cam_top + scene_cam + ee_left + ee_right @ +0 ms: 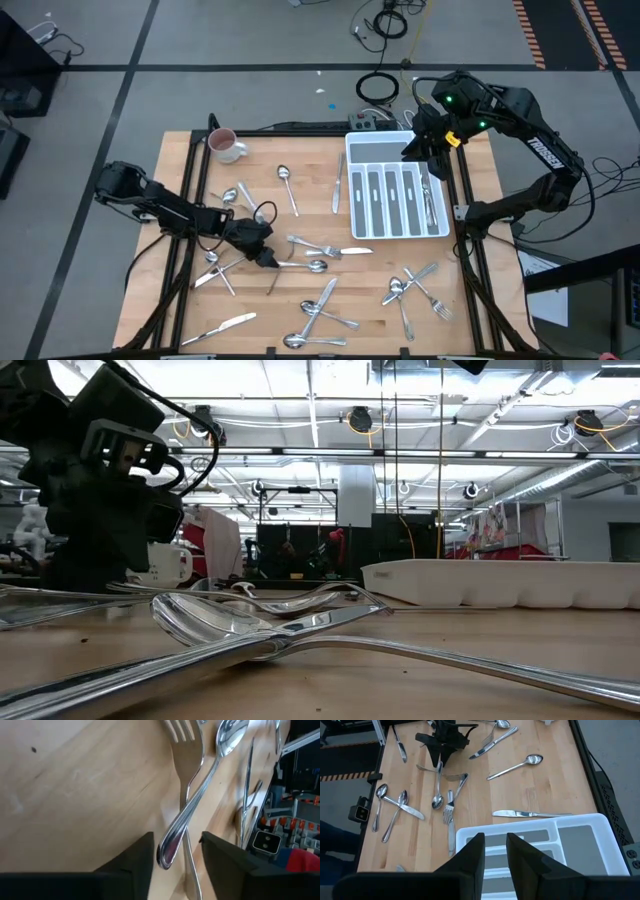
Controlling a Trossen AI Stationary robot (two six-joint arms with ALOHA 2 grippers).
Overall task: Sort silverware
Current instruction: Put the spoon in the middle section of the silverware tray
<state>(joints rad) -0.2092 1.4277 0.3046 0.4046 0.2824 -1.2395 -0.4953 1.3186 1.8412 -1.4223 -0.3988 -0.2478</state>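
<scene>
From above, slim shiny silver-coloured forks, spoons and knives, the silverware (320,300), lie scattered over the pale wooden worktop (300,170), thickest toward its near edge, and a white compartmented plastic tray (395,190) sits by the right edge, with a white-and-pink mug (224,145) at the far left corner. The left hand (268,259) is low near the worktop's middle; the right hand (425,150) hangs over the tray's far end. At table height, a spoon and crossed handles fill the foreground. The left wrist camera shows its dark fingers (135,862) released, straddling a spoon handle (172,840) that crosses a fork (187,755). The right wrist camera shows narrowly parted fingers (470,855) grasping nothing.
</scene>
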